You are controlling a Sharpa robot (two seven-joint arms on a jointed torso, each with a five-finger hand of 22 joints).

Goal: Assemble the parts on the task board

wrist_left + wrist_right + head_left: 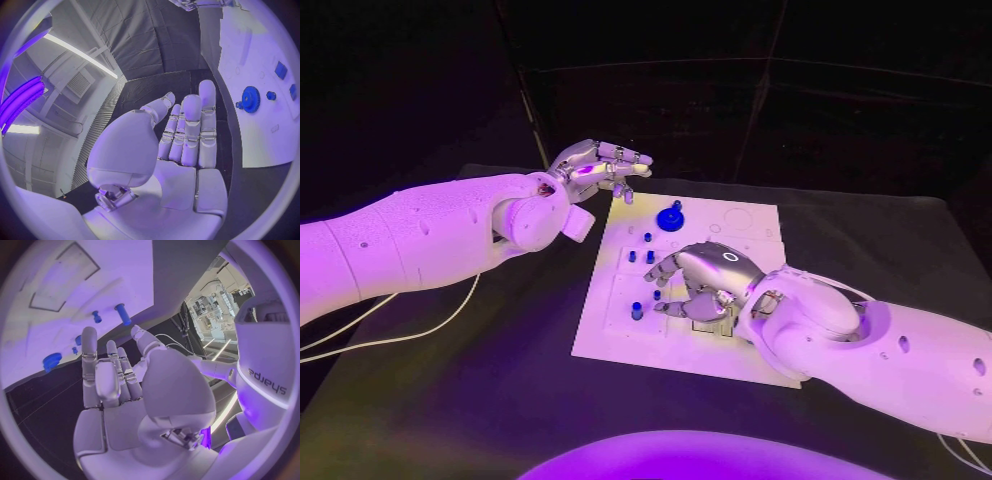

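Observation:
The white task board point(733, 225) lies in the middle of the black table. A blue gear point(672, 218) stands near its far left part, with several small blue pegs point(646, 240) in front of it. My left hand point(596, 168) hovers over the table just beyond the board's far left corner, fingers stretched out and holding nothing; the left wrist view shows its bare palm point(181, 150) and the gear point(250, 98) to the side. My right hand point(701, 282) hangs palm down over the board's middle, beside the near pegs point(638, 312), with nothing in it. Its fingers point(100, 375) are bare in the right wrist view.
Black table point(459, 390) surrounds the board, with free room to the left and front. A white cable point(387, 335) trails under my left arm. Dark curtains close off the back.

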